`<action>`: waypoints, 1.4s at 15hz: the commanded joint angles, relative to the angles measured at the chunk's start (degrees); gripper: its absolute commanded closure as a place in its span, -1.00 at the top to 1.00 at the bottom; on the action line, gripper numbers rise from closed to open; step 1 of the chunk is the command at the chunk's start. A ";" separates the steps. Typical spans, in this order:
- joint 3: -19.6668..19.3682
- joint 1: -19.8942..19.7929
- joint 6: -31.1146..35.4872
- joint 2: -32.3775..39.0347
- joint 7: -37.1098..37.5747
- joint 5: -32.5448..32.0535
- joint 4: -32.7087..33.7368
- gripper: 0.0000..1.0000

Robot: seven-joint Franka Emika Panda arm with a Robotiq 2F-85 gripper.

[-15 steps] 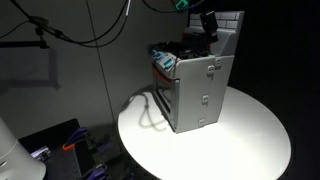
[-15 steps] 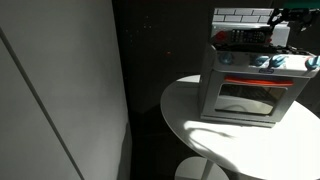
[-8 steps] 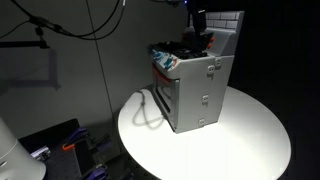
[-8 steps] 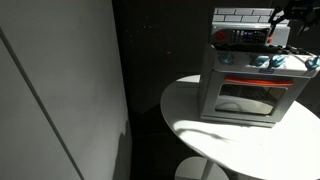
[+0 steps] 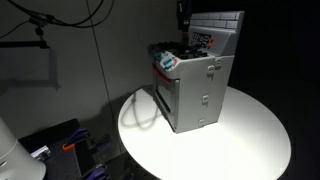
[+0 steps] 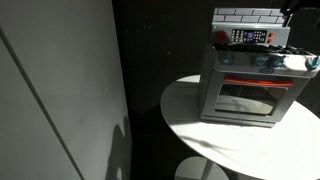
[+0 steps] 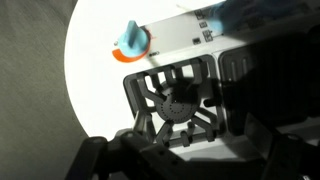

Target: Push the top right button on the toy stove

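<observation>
On the round white table [image 5: 250,140] we saw the toy stove [image 5: 195,90] standing near the middle; the hand [image 5: 183,12] hung above the stove's rear, and its fingers were wide apart

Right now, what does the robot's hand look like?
The gripper is dark, almost black, with two chunky, blurry fingers in the wrist view. In an exterior view the gripper is just a dark blocky shape at the top edge. The pictures are too dark to show any cables or markings on it.
</observation>
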 commanded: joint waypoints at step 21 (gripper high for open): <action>2.75 -0.89 -9.39 -22.54 -18.04 0.32 -19.49 1.00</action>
